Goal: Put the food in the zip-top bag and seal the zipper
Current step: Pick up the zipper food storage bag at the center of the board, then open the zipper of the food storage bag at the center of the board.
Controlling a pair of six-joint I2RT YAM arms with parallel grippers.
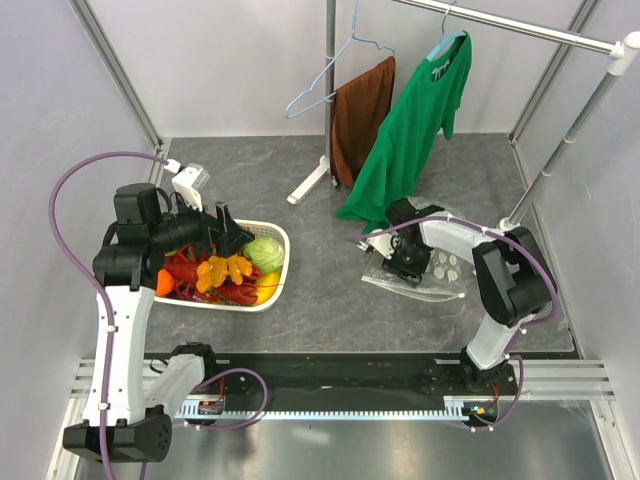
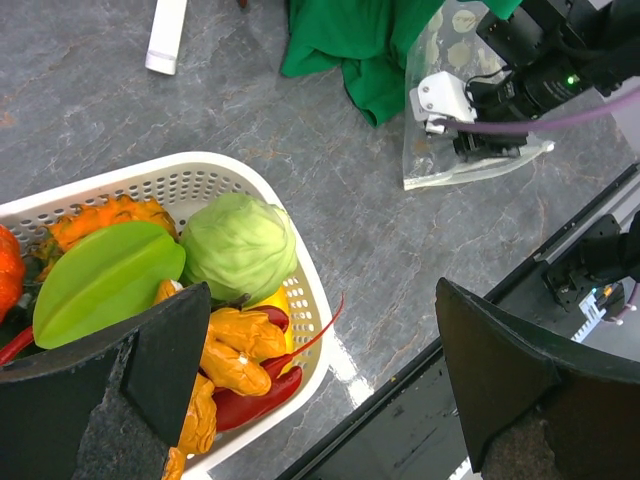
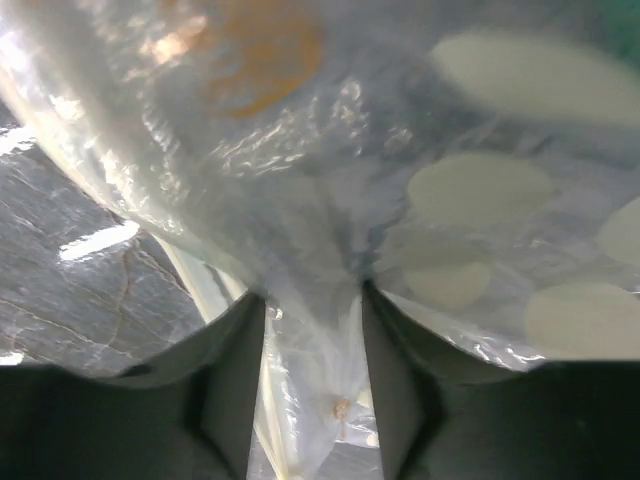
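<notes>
The food (image 1: 225, 268) lies heaped in a white perforated basket (image 1: 283, 240) at the left: a green cabbage (image 2: 238, 245), a green star fruit (image 2: 105, 280), yellow pieces (image 2: 235, 345) and red lobsters (image 2: 250, 400). My left gripper (image 2: 322, 290) hovers open over the basket, holding nothing. The zip-top bag (image 1: 440, 268), clear with white dots, lies flat at the right. My right gripper (image 3: 312, 295) is down on its left end, its jaws part-closed with a gap, and a fold of bag film (image 3: 300, 180) sits between them. A whitish zipper strip (image 3: 185, 265) runs past the left finger.
A green T-shirt (image 1: 415, 130) and a brown cloth (image 1: 360, 115) hang from a rack behind the bag, and the shirt's hem reaches the table. The rack's white foot (image 1: 310, 185) and right pole (image 1: 560, 150) stand on the table. A black rail (image 1: 330, 375) runs along the near edge.
</notes>
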